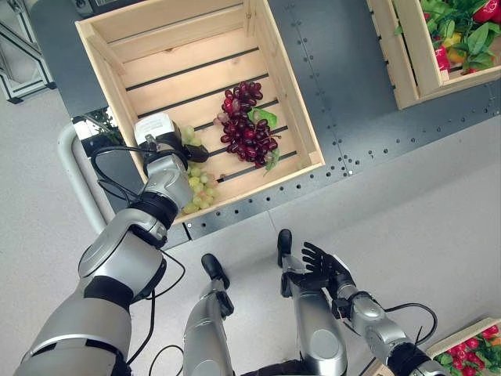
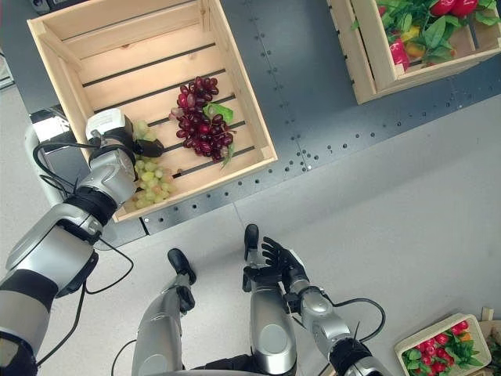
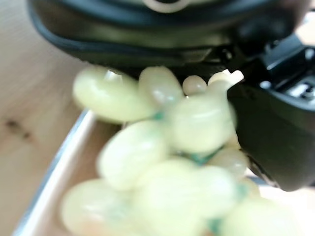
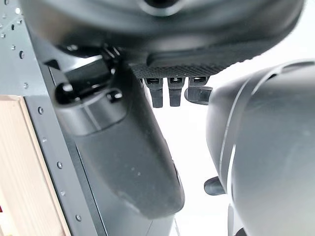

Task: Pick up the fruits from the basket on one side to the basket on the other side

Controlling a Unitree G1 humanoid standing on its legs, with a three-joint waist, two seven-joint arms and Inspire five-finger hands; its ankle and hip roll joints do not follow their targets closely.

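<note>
Left hand (image 1: 174,145) curled round the green grapes (image 1: 197,184) at the near corner of the wooden crate (image 1: 109,74), red grapes (image 1: 249,125) beside. Right hand (image 1: 325,265) hangs spread over pale floor (image 1: 407,204) (dark metal platform (image 1: 344,94) under both crates, the second crate (image 1: 407,70) far right).

The left hand (image 1: 168,145) covers the top of the green grapes (image 1: 197,188), so its fingers cannot be made out; up close the grapes blur into pale blobs. The produce crate (image 1: 415,55) and the small strawberry tray (image 2: 442,348) are both cut off by picture edges.
</note>
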